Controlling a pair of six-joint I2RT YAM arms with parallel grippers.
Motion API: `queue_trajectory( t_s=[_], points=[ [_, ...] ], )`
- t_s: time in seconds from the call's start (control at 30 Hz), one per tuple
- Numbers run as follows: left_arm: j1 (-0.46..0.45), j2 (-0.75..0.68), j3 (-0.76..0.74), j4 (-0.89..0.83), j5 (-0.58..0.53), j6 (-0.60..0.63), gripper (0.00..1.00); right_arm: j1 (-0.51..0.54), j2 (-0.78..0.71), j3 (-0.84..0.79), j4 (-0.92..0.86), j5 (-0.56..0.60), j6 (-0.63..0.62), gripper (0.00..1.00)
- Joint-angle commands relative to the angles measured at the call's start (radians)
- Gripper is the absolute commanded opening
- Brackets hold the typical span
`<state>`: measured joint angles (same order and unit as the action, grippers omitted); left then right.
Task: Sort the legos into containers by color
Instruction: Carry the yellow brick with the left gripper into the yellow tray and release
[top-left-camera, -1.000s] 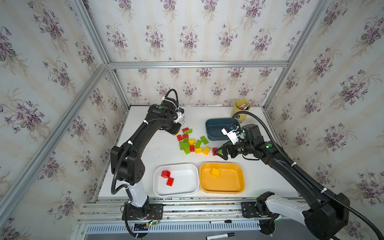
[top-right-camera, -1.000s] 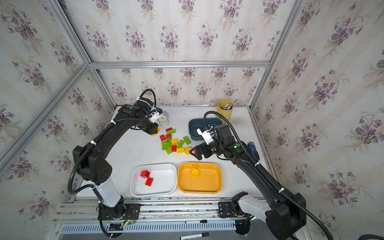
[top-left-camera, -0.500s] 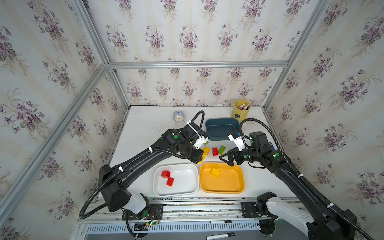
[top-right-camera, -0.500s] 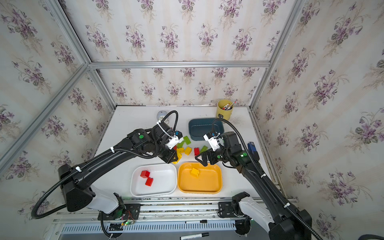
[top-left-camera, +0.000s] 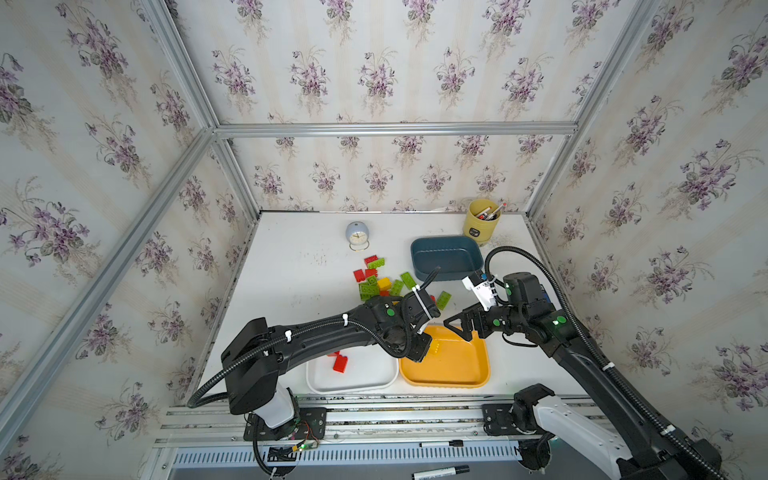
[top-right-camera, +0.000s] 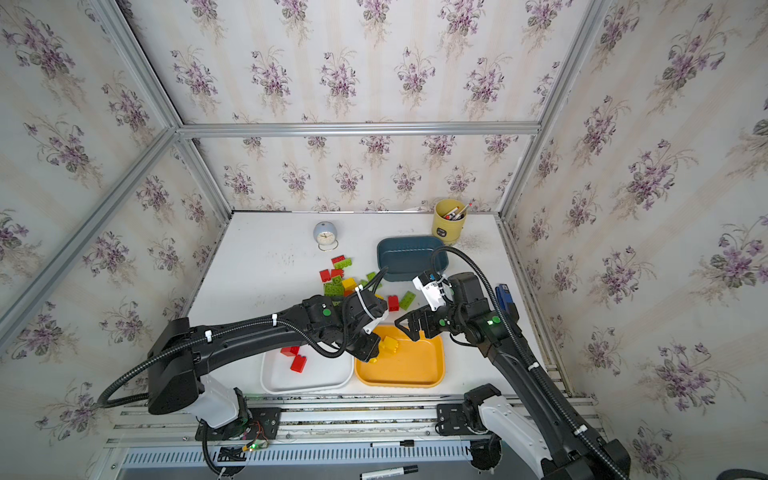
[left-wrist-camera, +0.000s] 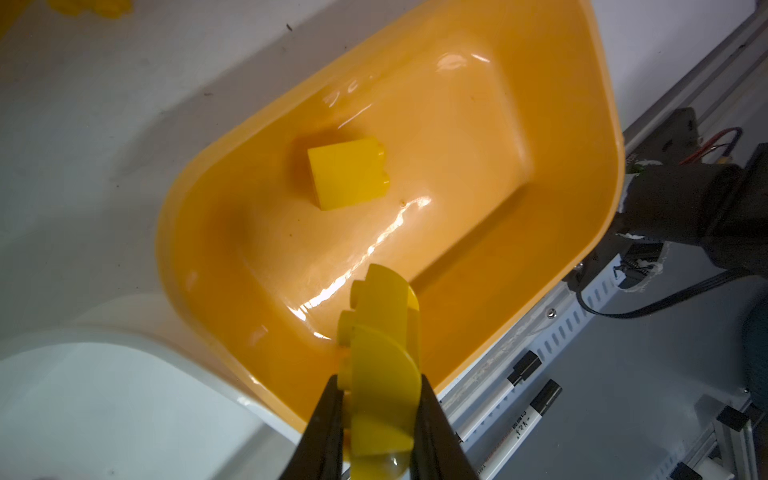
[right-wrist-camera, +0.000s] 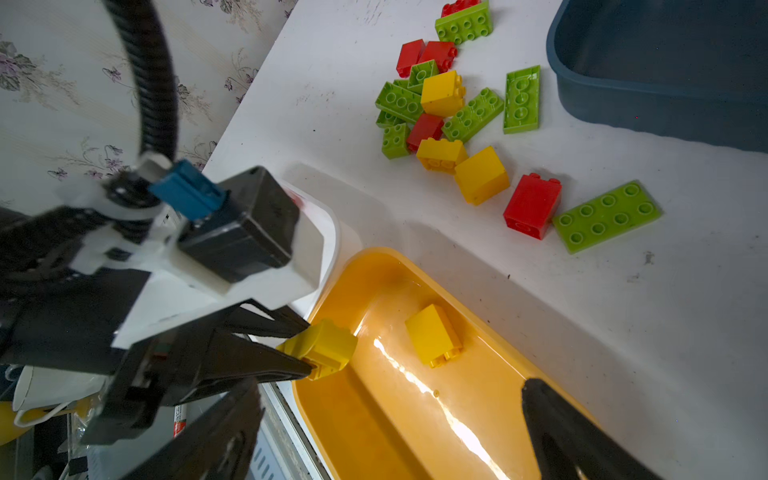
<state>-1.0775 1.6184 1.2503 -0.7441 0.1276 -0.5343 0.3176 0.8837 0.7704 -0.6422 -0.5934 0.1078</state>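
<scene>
My left gripper (left-wrist-camera: 380, 401) is shut on a yellow lego (left-wrist-camera: 380, 340) and hangs just above the near-left end of the orange-yellow tray (top-left-camera: 484, 361), also seen from the right wrist (right-wrist-camera: 322, 347). A second yellow lego (right-wrist-camera: 432, 334) lies inside that tray. My right gripper (top-left-camera: 457, 328) stands open and empty over the tray's far edge. The white tray (top-left-camera: 365, 376) holds red legos (top-left-camera: 340, 363). The dark teal tray (top-left-camera: 446, 257) at the back shows nothing inside. Loose red, yellow and green legos (top-left-camera: 382, 282) lie in a pile mid-table in both top views.
A small clock (top-left-camera: 356, 236) and a yellow pen cup (top-left-camera: 481, 220) stand at the back of the table. Markers (top-left-camera: 440, 471) lie on the rail in front. The two grippers are close together over the orange-yellow tray (top-right-camera: 415, 374).
My left arm has swung from the back of the lego pile forward to the orange-yellow tray, carrying the yellow lego. My right gripper has drifted a little toward the tray, still open.
</scene>
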Motion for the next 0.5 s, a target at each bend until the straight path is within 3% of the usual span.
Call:
queue_trajectory(
  t_s=[0.0, 0.2, 0.47],
  points=[
    [0.002, -0.003, 0.005, 0.038, -0.034, -0.015, 0.33, -0.001, -0.002, 0.001, 0.002, 0.005, -0.009, 1.00],
    [0.027, -0.062, 0.014, 0.032, -0.003, 0.010, 0.60, -0.002, 0.007, 0.005, 0.021, -0.018, -0.002, 1.00],
    [0.167, -0.185, 0.023, -0.042, -0.032, 0.028, 0.75, -0.002, 0.031, 0.001, 0.070, -0.087, 0.032, 1.00]
  ],
)
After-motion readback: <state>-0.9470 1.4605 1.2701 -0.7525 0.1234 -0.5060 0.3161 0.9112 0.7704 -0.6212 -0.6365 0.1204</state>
